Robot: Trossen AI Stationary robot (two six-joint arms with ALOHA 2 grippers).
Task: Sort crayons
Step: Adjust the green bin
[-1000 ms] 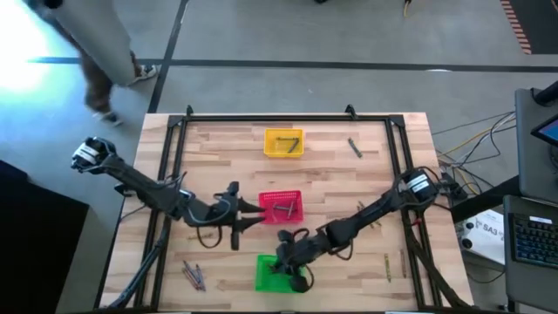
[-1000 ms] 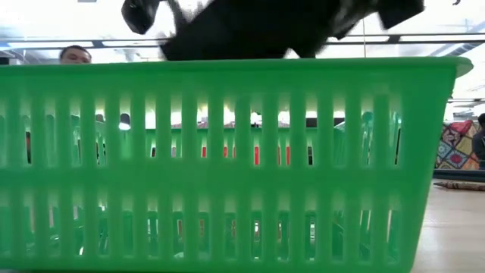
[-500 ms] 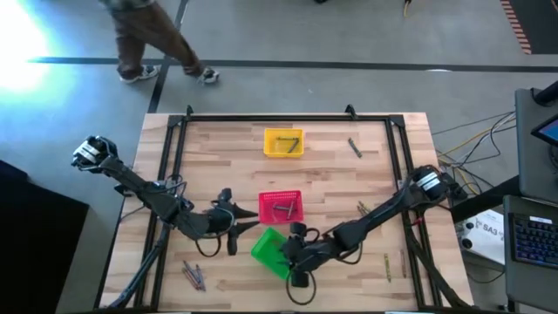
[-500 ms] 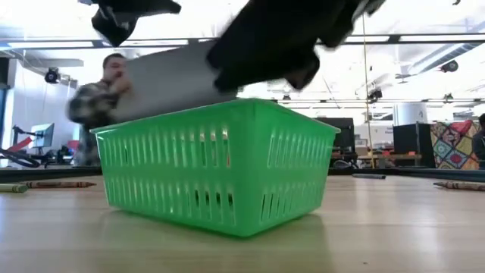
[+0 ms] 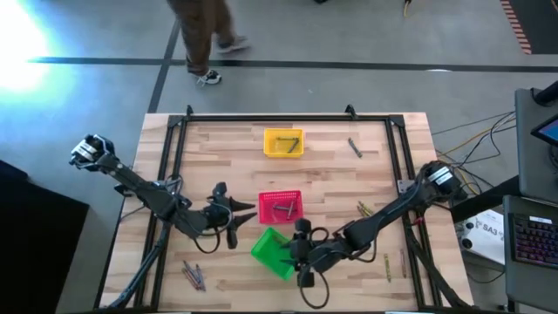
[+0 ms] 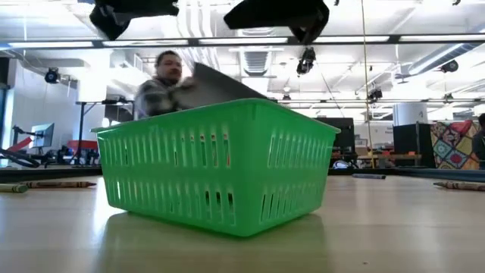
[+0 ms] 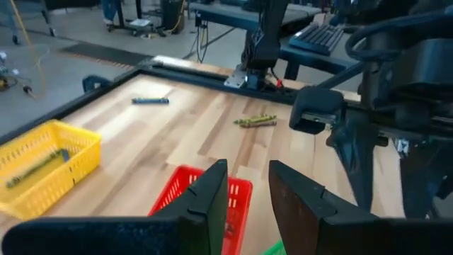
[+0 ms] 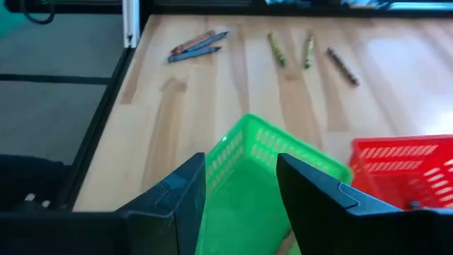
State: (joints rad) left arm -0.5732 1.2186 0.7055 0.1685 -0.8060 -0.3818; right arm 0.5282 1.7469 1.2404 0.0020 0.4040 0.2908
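Observation:
The green basket [image 5: 270, 253] stands on its base near the table's front edge, turned askew. My right gripper [image 8: 241, 184] hangs open just above it [image 6: 292, 15], one finger over each side of the basket's near corner [image 8: 244, 142], clear of the rim. My left gripper [image 5: 251, 212] hovers open and empty, left of the red basket [image 7: 202, 195]. Two crayons lie in the red basket [image 5: 282, 209] and two in the yellow basket [image 5: 286, 141]. Loose crayons lie flat on the table at the near left [image 5: 193, 275] and to the right [image 5: 362, 209].
A grey crayon [image 5: 355, 146] lies at the far right, and two more [image 5: 388, 262] near the right front. A black frame rail [image 5: 170, 183] runs round the table. A person [image 6: 163, 76] walks behind the far edge. Bare wood lies between the baskets and the left rail.
My right gripper dragged the green basket from the near edge toward the far edge and a little left, turning it askew. It has since come off the basket and risen clear. The basket has stood still for the last half second.

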